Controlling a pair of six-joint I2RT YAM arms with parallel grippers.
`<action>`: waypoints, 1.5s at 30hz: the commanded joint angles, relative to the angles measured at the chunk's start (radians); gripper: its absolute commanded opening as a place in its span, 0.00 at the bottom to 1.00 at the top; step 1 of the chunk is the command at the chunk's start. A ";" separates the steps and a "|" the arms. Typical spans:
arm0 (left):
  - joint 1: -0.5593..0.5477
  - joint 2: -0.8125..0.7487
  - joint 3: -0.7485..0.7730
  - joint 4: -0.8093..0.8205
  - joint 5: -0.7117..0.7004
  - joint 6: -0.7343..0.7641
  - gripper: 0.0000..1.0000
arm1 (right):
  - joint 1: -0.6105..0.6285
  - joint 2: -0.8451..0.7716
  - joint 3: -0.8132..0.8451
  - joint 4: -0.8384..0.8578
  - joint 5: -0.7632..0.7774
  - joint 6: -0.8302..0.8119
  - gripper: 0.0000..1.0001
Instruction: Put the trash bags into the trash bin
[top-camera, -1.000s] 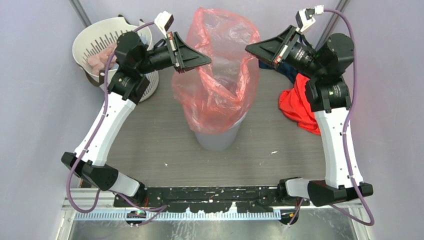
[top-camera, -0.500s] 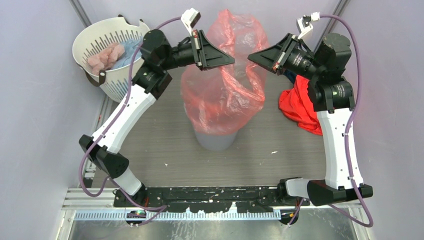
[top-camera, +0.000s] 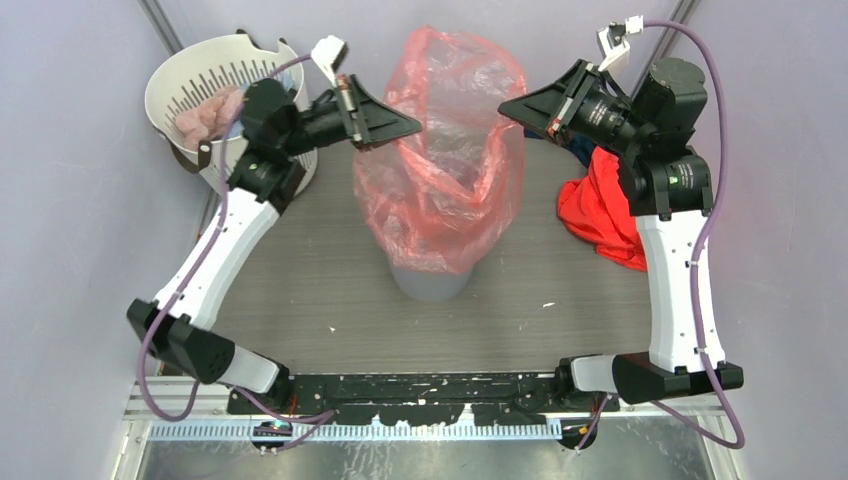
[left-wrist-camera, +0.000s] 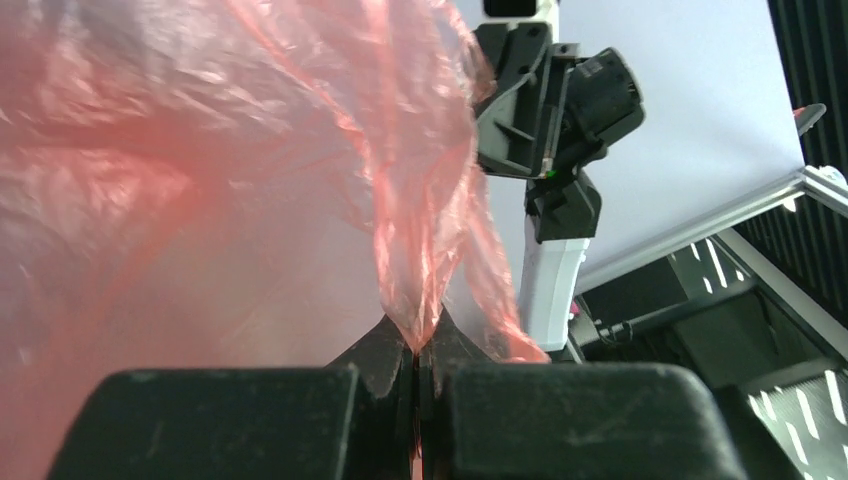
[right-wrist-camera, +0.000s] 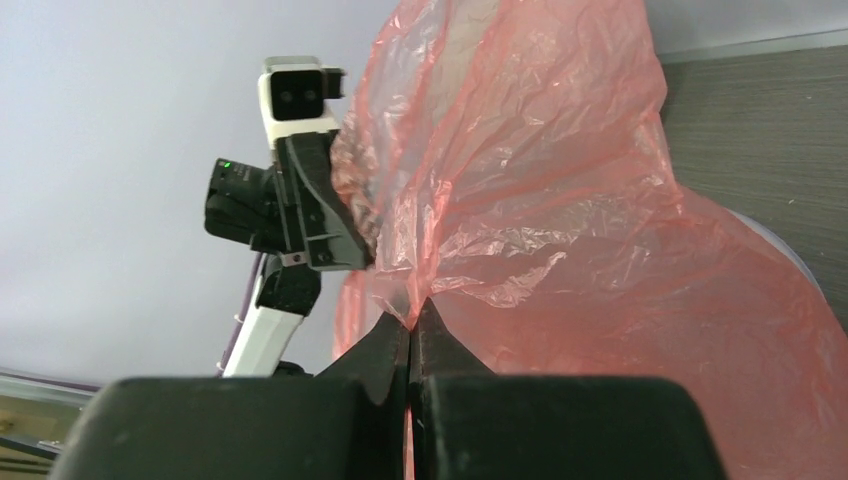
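At the middle of the table (top-camera: 300, 290), the light grey trash bin (top-camera: 432, 282) stands upright, the translucent red trash bag (top-camera: 440, 170) draped over its mouth and rising well above it. Just beyond, the left gripper (top-camera: 414, 128) and right gripper (top-camera: 503, 104) each have their jaws pressed together on a pinch of the bag's film, one on either side. A red-orange cloth (top-camera: 600, 215) lies by the right edge, and a white slotted basket (top-camera: 175, 85) holding pale pink cloth (top-camera: 205, 112) sits in the far left corner.
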 joint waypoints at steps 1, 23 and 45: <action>0.060 -0.133 -0.022 0.052 0.036 0.026 0.00 | -0.006 0.001 0.024 0.057 -0.036 0.000 0.01; 0.067 -0.022 0.097 0.328 0.099 -0.165 0.00 | -0.005 0.045 0.288 -0.245 -0.057 -0.098 0.27; 0.067 -0.129 -0.064 0.361 0.143 -0.171 0.00 | -0.007 0.124 0.561 -0.220 -0.090 0.074 0.17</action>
